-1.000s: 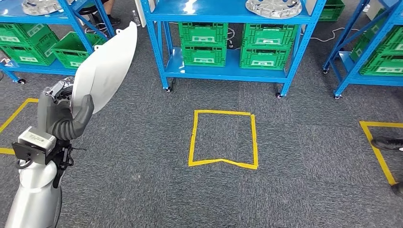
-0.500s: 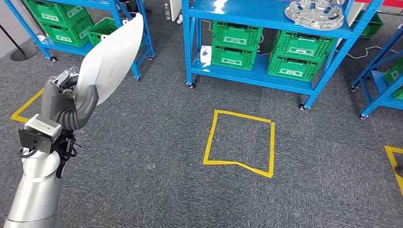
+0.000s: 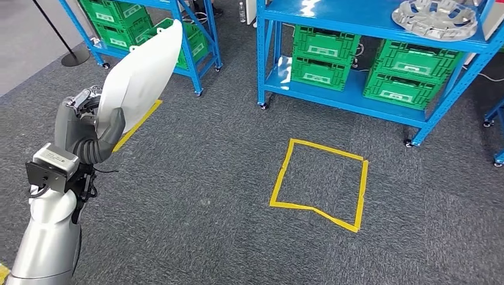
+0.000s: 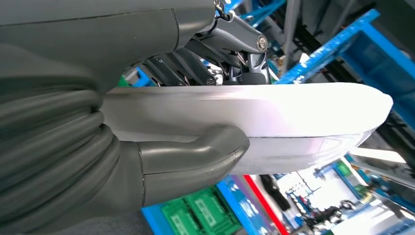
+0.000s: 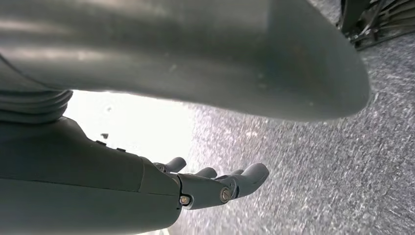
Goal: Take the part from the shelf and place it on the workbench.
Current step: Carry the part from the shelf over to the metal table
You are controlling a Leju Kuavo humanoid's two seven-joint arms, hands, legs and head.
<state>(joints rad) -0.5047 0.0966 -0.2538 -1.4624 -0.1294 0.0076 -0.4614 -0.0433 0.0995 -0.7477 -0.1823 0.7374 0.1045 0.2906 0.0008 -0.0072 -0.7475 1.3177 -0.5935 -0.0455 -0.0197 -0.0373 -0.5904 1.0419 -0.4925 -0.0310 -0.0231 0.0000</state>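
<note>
While the left robot hand (image 3: 89, 133) clamps the curved white plastic panel (image 3: 138, 77) upright, right robot hand (image 5: 215, 186) fingers apart, holding nothing, open grey carpet floor (image 3: 208, 178) ahead, yellow tape square (image 3: 319, 184) centre, green plastic crates (image 3: 324, 53) on far blue metal shelf (image 3: 368, 27).

Counted items, head view:

- White part (image 3: 139, 74): one.
- Blue shelf racks: three, one left (image 3: 189, 47), one centre (image 3: 356, 21), one partly in view at the right edge.
- Green crates: four on the centre rack's lower shelf (image 3: 324, 44); the left rack's crates (image 3: 116, 15) are partly hidden, count uncertain.
- Silver wheel cover (image 3: 437, 18): one.
- Complete yellow tape square (image 3: 318, 181): one.
- Black stand (image 3: 71, 56): one.
</note>
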